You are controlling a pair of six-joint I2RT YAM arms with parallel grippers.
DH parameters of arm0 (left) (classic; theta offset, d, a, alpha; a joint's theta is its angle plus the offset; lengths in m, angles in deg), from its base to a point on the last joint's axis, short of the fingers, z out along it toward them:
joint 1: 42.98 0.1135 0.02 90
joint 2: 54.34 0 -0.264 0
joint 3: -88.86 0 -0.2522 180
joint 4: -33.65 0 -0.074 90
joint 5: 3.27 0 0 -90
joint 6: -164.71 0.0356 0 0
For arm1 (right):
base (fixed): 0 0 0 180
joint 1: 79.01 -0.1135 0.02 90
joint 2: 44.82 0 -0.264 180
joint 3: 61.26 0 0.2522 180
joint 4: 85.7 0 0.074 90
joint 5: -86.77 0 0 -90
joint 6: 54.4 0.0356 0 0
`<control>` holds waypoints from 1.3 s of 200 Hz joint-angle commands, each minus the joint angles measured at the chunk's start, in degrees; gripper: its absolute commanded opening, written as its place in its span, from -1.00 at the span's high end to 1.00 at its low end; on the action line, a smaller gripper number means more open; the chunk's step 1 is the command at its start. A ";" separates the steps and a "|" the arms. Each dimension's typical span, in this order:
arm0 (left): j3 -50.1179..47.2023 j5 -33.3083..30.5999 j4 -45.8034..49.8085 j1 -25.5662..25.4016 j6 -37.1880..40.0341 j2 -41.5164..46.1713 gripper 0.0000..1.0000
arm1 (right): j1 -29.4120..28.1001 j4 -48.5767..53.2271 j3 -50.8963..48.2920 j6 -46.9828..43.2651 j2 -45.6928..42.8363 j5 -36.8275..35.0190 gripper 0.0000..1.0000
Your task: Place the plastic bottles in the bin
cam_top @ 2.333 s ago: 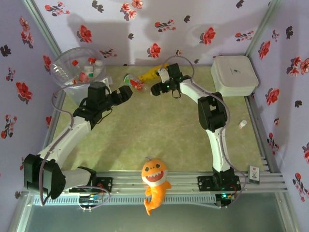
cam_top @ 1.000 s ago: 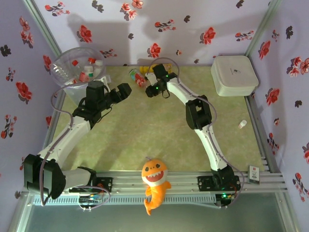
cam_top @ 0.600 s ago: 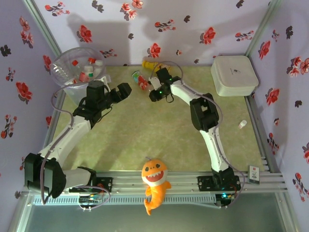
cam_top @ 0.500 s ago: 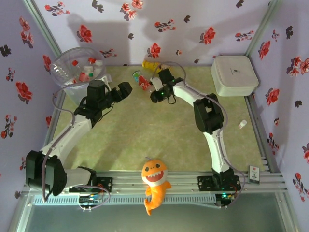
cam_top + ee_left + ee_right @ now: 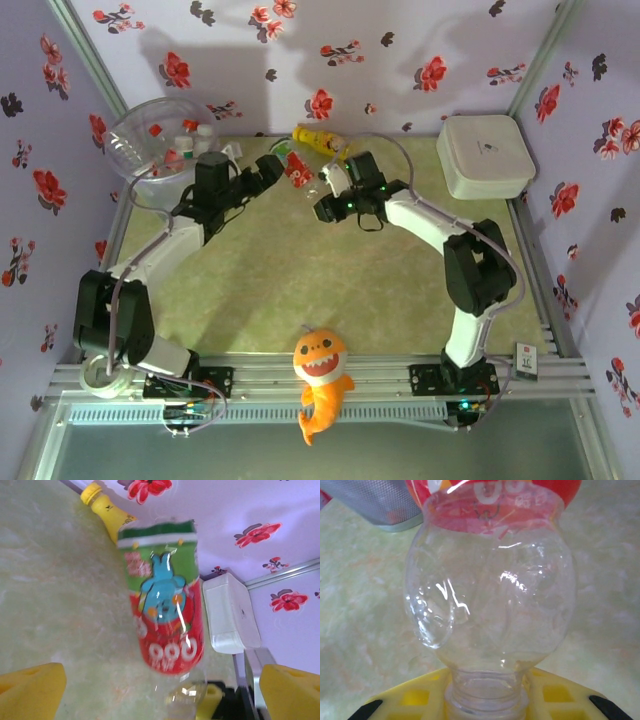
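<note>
My right hand (image 5: 328, 192) grips the red-labelled bottle (image 5: 297, 170) by its neck near the bench's (image 5: 330, 270) far edge, my left hand (image 5: 270, 170) spread wide beside it.

top: overhead, whole table (image 5: 300, 260) | wrists: close, both on bottle (image 5: 167, 615)

My left arm (image 5: 165, 250) and right arm (image 5: 420, 215): white link shells, black joint housings, a thin grey cable (image 5: 128, 272) looped alongside. Left pincer (image 5: 266, 170) and right pincer (image 5: 326, 186) are black-bodied, with yellow pads (image 5: 31, 690) on the fingers. Green LED (image 5: 345, 207) lit on the right wrist. Bases (image 5: 455, 380) black.
</note>
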 commanded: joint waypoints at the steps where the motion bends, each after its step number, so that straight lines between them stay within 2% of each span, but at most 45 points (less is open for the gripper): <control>1: 3.34 2.67 -3.04 -0.33 -0.81 -2.76 -0.99 | -1.31 -1.45 -2.13 1.17 -3.91 2.57 0.39; 19: 4.95 2.84 -1.68 -0.93 -0.24 -4.67 -0.99 | -2.24 -1.82 -3.85 1.12 -6.08 2.98 0.38; 47: 4.31 2.76 -5.30 -0.89 -2.40 -5.81 -0.99 | -3.30 -2.08 -6.36 1.95 -9.03 2.85 0.38; 58: 4.48 2.76 -5.88 -0.90 -2.72 -6.08 -0.93 | -3.65 -1.95 -7.19 1.95 -10.10 2.74 0.38; 79: 4.83 2.80 -6.25 -0.90 -2.90 -6.32 -0.74 | -3.76 -1.61 -8.40 2.01 -11.29 2.48 0.38; 131: 4.75 2.83 -5.94 -1.01 -2.97 -5.42 -0.10 | -3.85 -2.60 -9.29 2.38 -11.46 2.19 0.33; 150: 5.05 2.83 -5.51 -0.96 -2.83 -5.18 -0.03 | -3.85 -2.91 -9.09 2.65 -11.23 1.72 0.09; 175: 5.80 2.80 -4.71 -0.95 -2.32 -5.24 -0.02 | -3.76 -2.35 -8.53 3.07 -10.73 0.29 -0.57; 198: 6.66 2.83 -4.53 -0.89 -1.37 -5.90 0.01 | -3.59 -2.13 -9.03 4.27 -12.41 -1.59 -0.94; 226: 11.03 3.14 -1.23 -0.28 1.18 -7.70 0.23 | -2.19 -5.09 -12.61 7.11 -17.65 -6.33 -0.99; 260: 18.43 3.75 2.97 1.63 4.28 -8.74 0.42 | 3.64 -15.81 -21.20 16.27 -26.98 -7.73 -0.99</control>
